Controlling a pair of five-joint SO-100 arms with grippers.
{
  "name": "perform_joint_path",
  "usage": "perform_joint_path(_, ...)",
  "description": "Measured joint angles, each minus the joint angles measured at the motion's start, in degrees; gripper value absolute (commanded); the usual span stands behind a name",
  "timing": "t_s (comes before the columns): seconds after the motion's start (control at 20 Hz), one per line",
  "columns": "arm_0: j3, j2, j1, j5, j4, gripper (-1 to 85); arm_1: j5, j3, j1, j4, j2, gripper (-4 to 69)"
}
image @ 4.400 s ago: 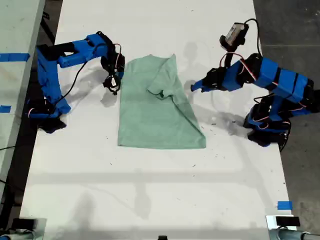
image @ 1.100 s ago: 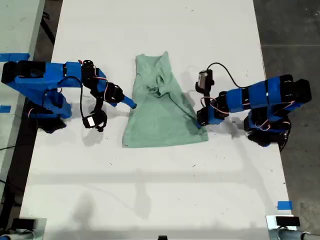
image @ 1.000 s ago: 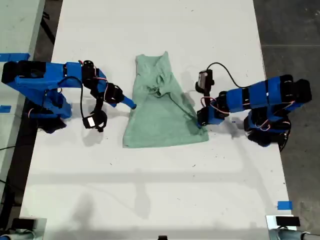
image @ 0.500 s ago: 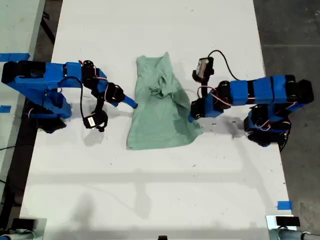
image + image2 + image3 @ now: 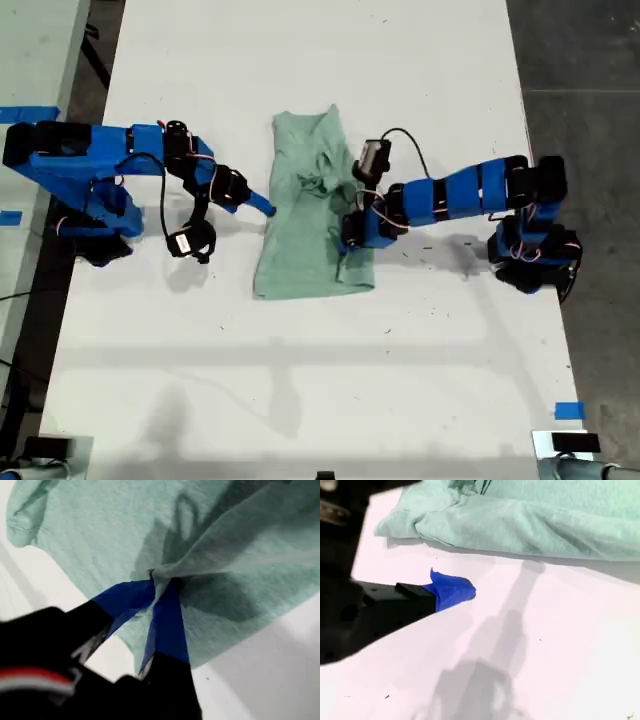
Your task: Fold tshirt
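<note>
My first gripper point(image 5: 159, 587) is clamped on a bunched fold of the tshirt point(image 5: 305, 235). My second gripper point(image 5: 451, 589) sits just beside its edge on the tabletop point(image 5: 300, 380); its opening I cannot tell.

A robotics lab or workshop: a long white table point(image 5: 300, 380) stands on a bare grey concrete floor point(image 5: 580, 60), with blue tape markers point(image 5: 568, 410) stuck down and loose cables trailing.
</note>
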Motion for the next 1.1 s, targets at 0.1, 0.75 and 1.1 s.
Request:
perform_joint_path(0.1, 0.0, 0.0, 0.0, 0.0, 0.0, 30.0, 0.4, -4.3, 0.0, 0.1, -5.0, 39.0)
perform_joint_path(0.75, -0.7, 0.0, 2.7, -1.8, 1.8, 29.2, -2.5, -29.3, -4.3, 40.4, 4.6, 35.2)
perform_joint_path(1.1, -8.2, -10.7, 13.3, -8.6, 0.3, 29.7, -2.2, -15.1, -3.1, 40.4, 14.9, 35.0)
